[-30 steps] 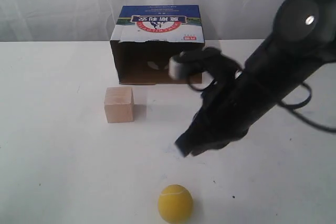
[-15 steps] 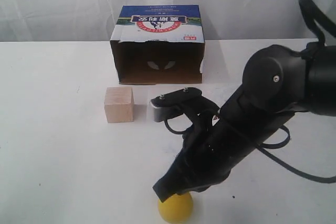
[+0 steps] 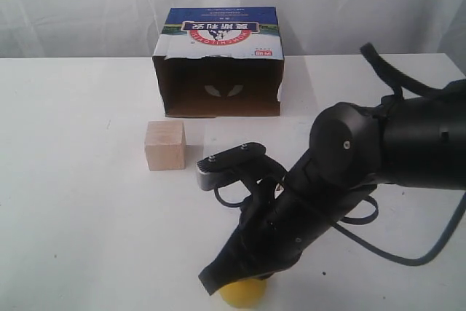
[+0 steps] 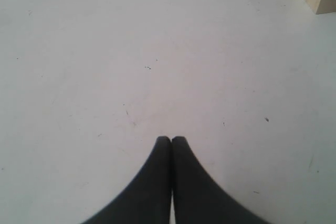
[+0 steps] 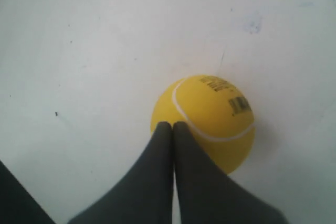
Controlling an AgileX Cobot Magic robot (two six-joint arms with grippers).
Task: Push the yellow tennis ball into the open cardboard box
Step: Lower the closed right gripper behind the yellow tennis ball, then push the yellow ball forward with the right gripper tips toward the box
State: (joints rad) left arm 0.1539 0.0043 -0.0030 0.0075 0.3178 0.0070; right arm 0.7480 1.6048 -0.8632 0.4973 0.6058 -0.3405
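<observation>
right gripper [image 5: 172,125] pressed together over yellow tennis ball [image 5: 212,109] | open cardboard box [image 3: 218,34] faces it, well apart

In the exterior view the right arm [image 3: 364,154] is seen bent low and stretched forward from the right side toward the near edge, its bulky black links sloping downward to the wrist. The right gripper [image 5: 172,125] is pointed down at the end of it, and its two dark fingers are pressed together so that no gap is left between the tips. The left gripper [image 4: 171,139] is likewise held closed, fingertips touching, and is tilted downward.
</observation>
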